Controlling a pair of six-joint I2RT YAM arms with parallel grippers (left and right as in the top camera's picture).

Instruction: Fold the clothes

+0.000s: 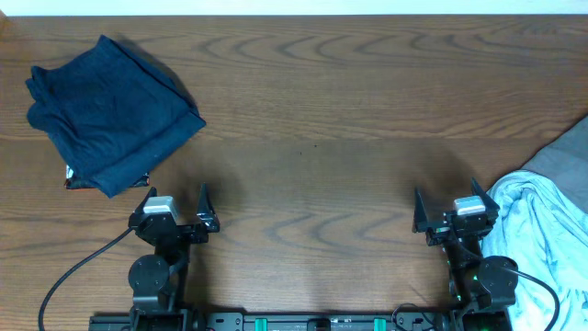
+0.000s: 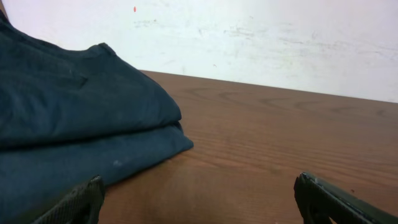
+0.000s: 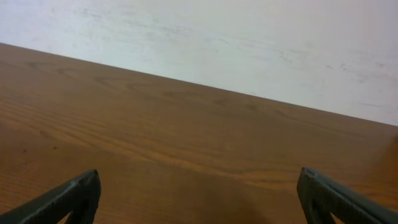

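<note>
A folded dark blue garment point(image 1: 108, 112) lies at the far left of the wooden table point(image 1: 312, 110); it also fills the left of the left wrist view point(image 2: 74, 124). A crumpled light blue garment point(image 1: 542, 230) lies at the right edge, next to a grey cloth point(image 1: 565, 156). My left gripper point(image 1: 175, 200) is open and empty, just in front of the dark blue garment; its fingertips show in the left wrist view point(image 2: 199, 202). My right gripper point(image 1: 446, 204) is open and empty over bare wood point(image 3: 199, 199), just left of the light blue garment.
A wide, flat dark object point(image 1: 73, 179) sticks out from under the dark blue garment's near edge. A white wall point(image 3: 249, 37) stands behind the table's far edge. A black cable point(image 1: 64, 276) runs from the left gripper.
</note>
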